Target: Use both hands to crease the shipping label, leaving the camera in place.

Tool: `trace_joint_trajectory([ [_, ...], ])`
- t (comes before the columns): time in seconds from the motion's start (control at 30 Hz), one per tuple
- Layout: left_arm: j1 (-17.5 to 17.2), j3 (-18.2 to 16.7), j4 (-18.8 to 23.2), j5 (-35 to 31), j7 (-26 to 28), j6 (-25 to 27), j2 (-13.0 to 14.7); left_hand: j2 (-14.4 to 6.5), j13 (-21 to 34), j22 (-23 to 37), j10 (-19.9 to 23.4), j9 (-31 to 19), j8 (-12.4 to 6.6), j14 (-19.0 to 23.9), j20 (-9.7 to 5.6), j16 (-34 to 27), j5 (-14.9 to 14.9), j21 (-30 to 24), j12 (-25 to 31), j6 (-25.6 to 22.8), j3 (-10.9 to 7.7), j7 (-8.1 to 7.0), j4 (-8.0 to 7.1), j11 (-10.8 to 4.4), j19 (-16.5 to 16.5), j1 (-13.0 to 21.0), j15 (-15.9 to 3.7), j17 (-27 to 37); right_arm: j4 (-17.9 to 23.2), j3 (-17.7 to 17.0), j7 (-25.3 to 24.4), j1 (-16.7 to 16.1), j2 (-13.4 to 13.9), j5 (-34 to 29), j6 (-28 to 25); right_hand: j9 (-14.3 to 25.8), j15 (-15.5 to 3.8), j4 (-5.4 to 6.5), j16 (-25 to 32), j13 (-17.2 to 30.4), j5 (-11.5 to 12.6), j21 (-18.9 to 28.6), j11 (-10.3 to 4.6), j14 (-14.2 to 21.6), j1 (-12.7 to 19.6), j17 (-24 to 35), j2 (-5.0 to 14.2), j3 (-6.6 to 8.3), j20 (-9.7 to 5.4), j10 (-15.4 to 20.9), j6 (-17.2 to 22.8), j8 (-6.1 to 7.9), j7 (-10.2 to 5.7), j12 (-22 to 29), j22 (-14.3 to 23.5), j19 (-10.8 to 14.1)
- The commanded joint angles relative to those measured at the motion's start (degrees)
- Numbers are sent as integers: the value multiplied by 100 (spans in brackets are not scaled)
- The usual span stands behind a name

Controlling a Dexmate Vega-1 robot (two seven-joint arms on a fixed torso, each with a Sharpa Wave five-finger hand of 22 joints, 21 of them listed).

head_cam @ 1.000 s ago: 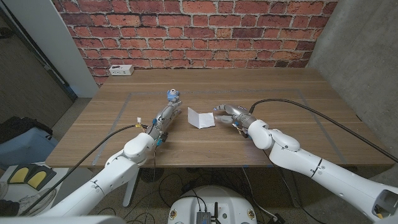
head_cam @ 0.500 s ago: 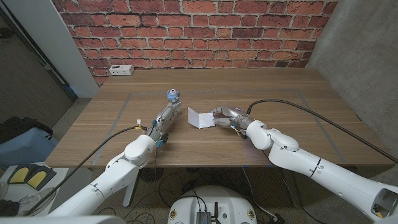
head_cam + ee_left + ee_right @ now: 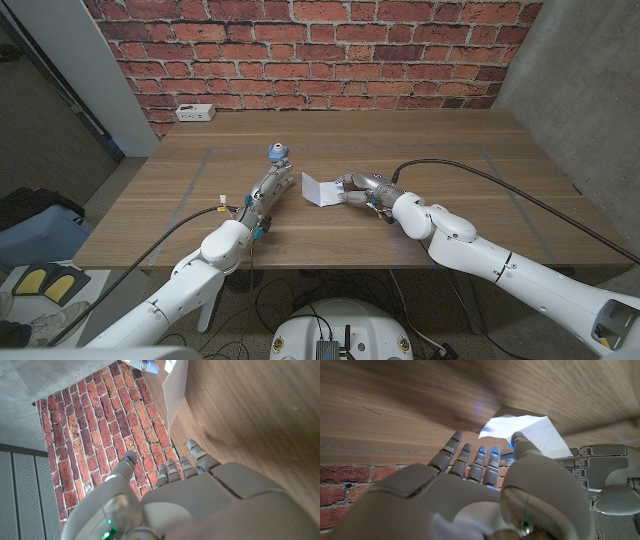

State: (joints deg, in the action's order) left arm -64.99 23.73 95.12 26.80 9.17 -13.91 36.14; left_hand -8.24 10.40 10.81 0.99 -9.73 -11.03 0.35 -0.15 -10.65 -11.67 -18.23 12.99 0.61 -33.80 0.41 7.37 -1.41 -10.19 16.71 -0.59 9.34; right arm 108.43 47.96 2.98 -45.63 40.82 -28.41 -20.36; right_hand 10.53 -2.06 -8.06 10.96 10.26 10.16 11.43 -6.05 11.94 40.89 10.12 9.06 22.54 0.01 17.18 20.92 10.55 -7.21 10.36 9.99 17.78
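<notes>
The left hand (image 3: pixel 268 188) lies at about 9 o'clock of the shipping label (image 3: pixel 320 189), with fingers stretched toward the small blue camera (image 3: pixel 277 152) and grasping nothing. The label sits near the middle of the table (image 3: pixel 470 215), partly folded, one flap raised. At its 3 o'clock the right hand (image 3: pixel 358 187) touches the label edge; whether it pinches the paper, one cannot tell. To crease well, the left hand should probably hold one side down while the right presses along the fold, both keeping away from the camera. The right wrist view shows the label (image 3: pixel 527 431) just beyond the fingers (image 3: pixel 470 460), while the head view shows the camera well apart at 11 o'clock.
</notes>
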Motion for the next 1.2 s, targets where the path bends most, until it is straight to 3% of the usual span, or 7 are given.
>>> trace_joint_trajectory([
  [0.03, -67, -30, -38, 17, 47, -123, -63, -3, 18, 6, 30, -30, -20, 81, 6, -30, -27, -46, 29, -50, -12, 17, 48, -4, -65, 97, 13, 11, -118, 145, 268, 184, -143, -165, -215, 10, -309, -52, -31, 24, -2, -3, -79, -60, 80, 16, 6, 0, -36, -16, -65, -20, -50, -7, 22, -24],
  [0.4, -105, -62, -50, -2, 126, -182, -111, 1, 20, 8, 194, -34, -33, 214, 92, -18, -19, -102, 44, -197, 12, 79, 75, 68, -265, 140, 26, 9, -251, 291, 489, 333, -220, -247, -469, 11, -321, -92, -60, 24, -5, -22, -97, -292, 203, 11, -1, -5, -66, -290, -305, -35, -29, -36, 21, -126],
  [0.63, -93, -78, -30, 135, 11, -148, -107, 34, 23, -13, 780, -47, -59, 1136, 490, -114, -46, -420, 71, -799, -11, 400, 86, 426, -1345, 177, 262, 31, -289, 327, 565, 366, -215, -211, -563, 12, -328, -87, -48, 24, -5, -21, -115, -311, 228, 12, 13, -7, -75, -228, -263, -2, -51, 4, 22, -144],
  [0.73, -68, -72, -98, 297, -141, -198, -158, 27, 24, -23, 1006, -48, -61, 1388, 574, -129, -74, -467, 101, -939, -64, 451, 113, 526, -1557, 225, 276, 33, -307, 326, 561, 365, -209, -172, -560, 12, -335, -85, -42, 24, -4, -20, -113, -314, 239, 13, 20, -6, -82, -201, -254, 6, -49, 17, 22, -148],
  [1.0, -53, -126, -296, 870, -533, -382, -358, 59, 29, -43, 1484, -62, -77, 2067, 609, -167, -127, -604, 117, -1315, -167, 772, 112, 803, -2180, 254, 420, 46, -329, 302, 493, 345, -175, -63, -471, 13, -334, -81, -31, 24, -4, -15, -101, -316, 259, 13, 27, -8, -81, -216, -261, 10, -40, 15, 22, -151],
  [1.1, -47, -140, -287, 997, -602, -316, -349, 41, 33, -50, 1638, -76, -111, 2187, 637, -153, -148, -601, 130, -1480, -208, 927, 104, 918, -2259, 264, 492, 48, -334, 291, 474, 340, -160, -24, -431, 13, -335, -80, -26, 24, -4, -13, -90, -312, 264, 13, 27, -10, -81, -221, -268, 10, -36, 14, 22, -151],
  [1.2, -18, -138, -297, 1062, -659, -261, -335, -19, 39, -56, 1708, -110, -197, 2250, 677, -120, -197, -579, 112, -1760, -292, 960, 112, 956, -2297, 319, 534, 45, -332, 281, 452, 329, -147, 1, -405, 13, -332, -77, -22, 24, -5, -11, -85, -310, 266, 13, 25, -14, -75, -219, -277, 8, -36, 16, 22, -149],
])
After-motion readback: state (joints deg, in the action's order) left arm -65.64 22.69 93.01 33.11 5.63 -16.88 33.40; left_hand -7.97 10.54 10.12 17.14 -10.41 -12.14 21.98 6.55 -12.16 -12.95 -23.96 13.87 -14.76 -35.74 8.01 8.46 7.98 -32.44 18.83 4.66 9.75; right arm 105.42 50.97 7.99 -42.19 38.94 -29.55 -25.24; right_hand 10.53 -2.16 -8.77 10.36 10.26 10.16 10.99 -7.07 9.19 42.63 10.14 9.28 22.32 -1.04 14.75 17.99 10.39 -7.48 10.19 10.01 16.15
